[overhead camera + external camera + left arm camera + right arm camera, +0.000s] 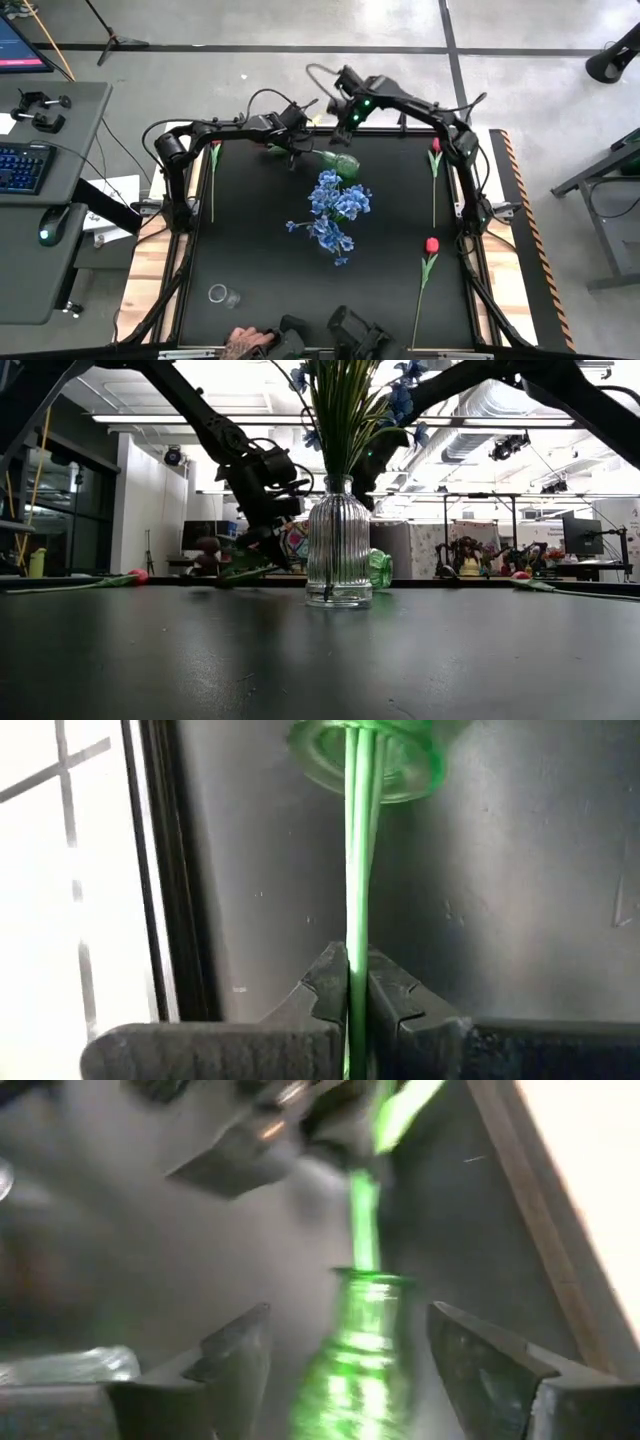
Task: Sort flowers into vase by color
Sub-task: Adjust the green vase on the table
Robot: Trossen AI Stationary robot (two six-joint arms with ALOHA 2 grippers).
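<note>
A green glass vase (pixel 343 163) lies on its side near the table's far edge, its mouth (pixel 365 755) facing left. Green stems (pixel 365 1220) run out of the mouth to my left gripper (pixel 292 150), which is shut on them; their blossoms are hidden. My right gripper (pixel 345 133) hangs open over the green vase (pixel 360 1380), one finger on either side and apart from it. A clear ribbed vase (pixel 338 540) stands mid-table holding the blue flowers (pixel 335 208). Three red tulips lie flat on the table: (pixel 215 150), (pixel 435 146), (pixel 432 245). My left gripper (pixel 350 995) pinches the green stems (pixel 352 945) between its two fingers, a short way outside the vase's mouth. The fingers point along the stems toward the mouth, coming steeply down from the table's left. The stems run straight from the fingers into the lying vase.
A small clear glass (pixel 222 295) stands near the table's near left corner. A person's hand (pixel 243 345) rests at the near edge beside dark gear. The clear vase with blue flowers stands just nearer than the green vase. Open tabletop lies left and right of centre.
</note>
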